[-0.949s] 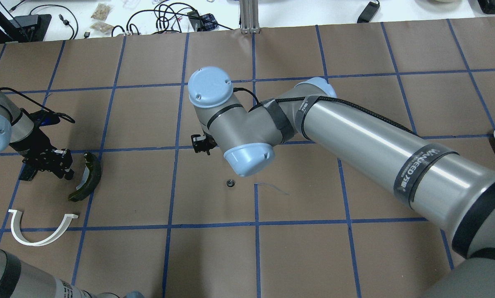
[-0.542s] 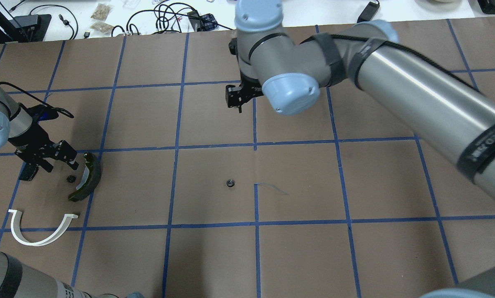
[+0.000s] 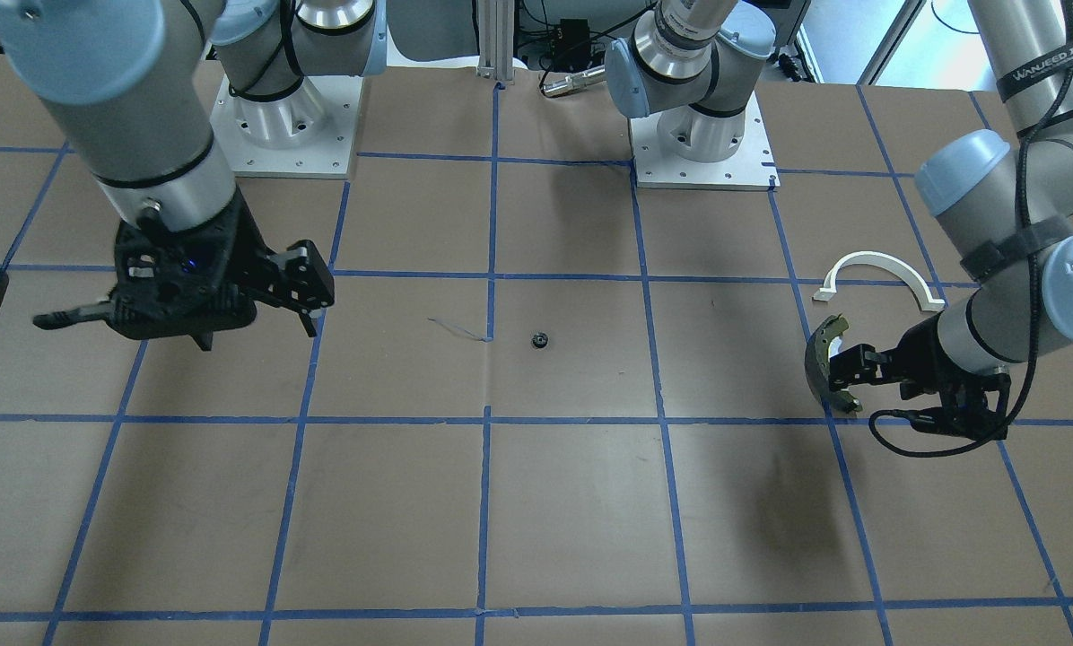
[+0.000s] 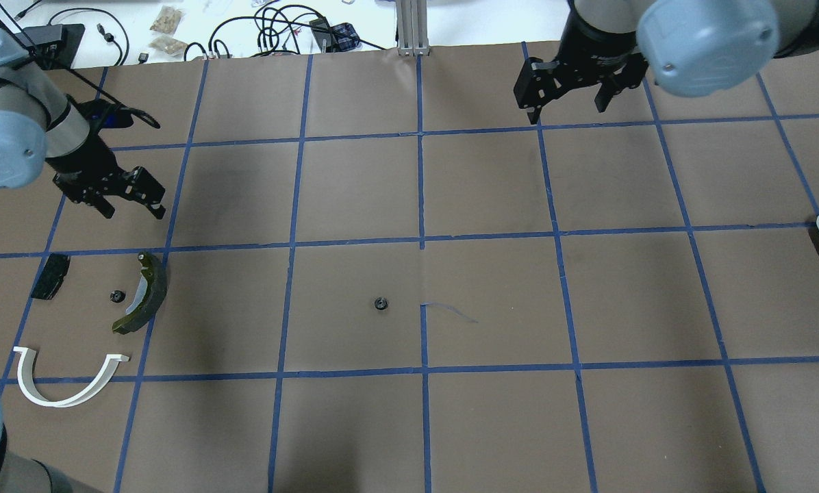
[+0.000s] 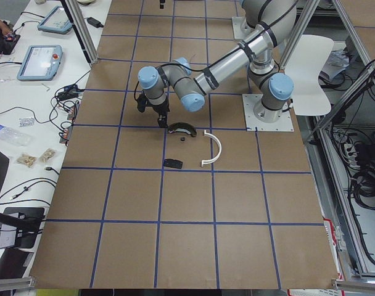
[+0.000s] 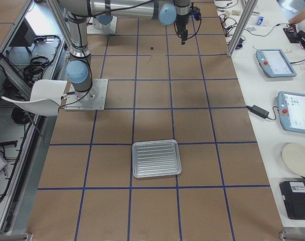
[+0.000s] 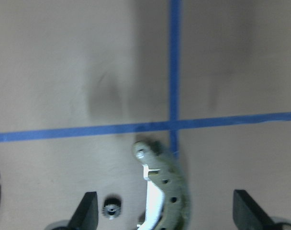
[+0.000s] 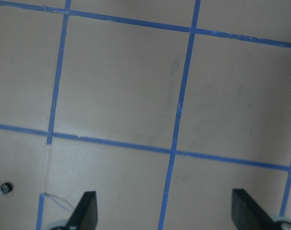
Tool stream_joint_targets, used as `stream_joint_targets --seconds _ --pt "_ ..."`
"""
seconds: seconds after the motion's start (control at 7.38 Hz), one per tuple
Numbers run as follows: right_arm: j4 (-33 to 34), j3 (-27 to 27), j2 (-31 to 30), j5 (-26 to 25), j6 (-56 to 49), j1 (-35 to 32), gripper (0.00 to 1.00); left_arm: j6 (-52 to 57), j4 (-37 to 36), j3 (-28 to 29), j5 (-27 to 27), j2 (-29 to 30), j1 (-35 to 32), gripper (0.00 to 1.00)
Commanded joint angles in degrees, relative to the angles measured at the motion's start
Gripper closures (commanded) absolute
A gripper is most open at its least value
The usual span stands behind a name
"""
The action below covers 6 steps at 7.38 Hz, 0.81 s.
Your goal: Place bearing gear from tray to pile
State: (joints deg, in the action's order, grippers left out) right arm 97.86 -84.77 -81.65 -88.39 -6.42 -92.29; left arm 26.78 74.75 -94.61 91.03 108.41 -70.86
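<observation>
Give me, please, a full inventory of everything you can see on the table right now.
table: one, brown with a blue tape grid
gear: two, black; one at the centre, one beside the shoe
shoe: one, olive and black; robot's left side
bracket: one, white half-ring; nearer the robot than the shoe
pad: one, black; outboard of the shoe
tray: one, silvery; robot's right end
left hand: one, black; open, empty, raised beyond the shoe
right hand: one, black; open, empty, raised over the far side
</observation>
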Motion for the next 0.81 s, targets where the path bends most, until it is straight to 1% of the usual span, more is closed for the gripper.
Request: stream_joint_targets --seconds 0.0,0.14,0.27,0.41,0.54,0.68 --pt "-6.5 -4.1 -8.8 0.6 -0.6 0.5 0.00 -4.3 3.7 4.1 -0.3 -1.4 -11.6 0.00" --pt "-5.1 -8.1 -10.5 0.4 -0.4 0.4 0.00 -9.0 3.6 4.1 -0.8 -0.8 -15.5 0.00" --pt "-0.5 -8.8 -10.1 -0.6 -0.1 0.3 0.00 -17.7 3.5 3.6 -0.9 -0.5 -19.6 0.00" --pt "0.7 -8.4 -9.9 -0.6 0.7 0.3 0.00 -23.5 3.4 3.0 -1.4 0.4 -23.8 0.00" --pt "0.1 -7.3 -9.9 -0.1 1.1 0.4 0.00 -27.6 3.2 1.9 -1.2 0.9 -26.8 0.00" --pt "0.0 -6.5 -9.9 -0.6 3.3 0.4 0.00 -30.5 0.9 0.1 -1.7 1.5 -28.8 0.00"
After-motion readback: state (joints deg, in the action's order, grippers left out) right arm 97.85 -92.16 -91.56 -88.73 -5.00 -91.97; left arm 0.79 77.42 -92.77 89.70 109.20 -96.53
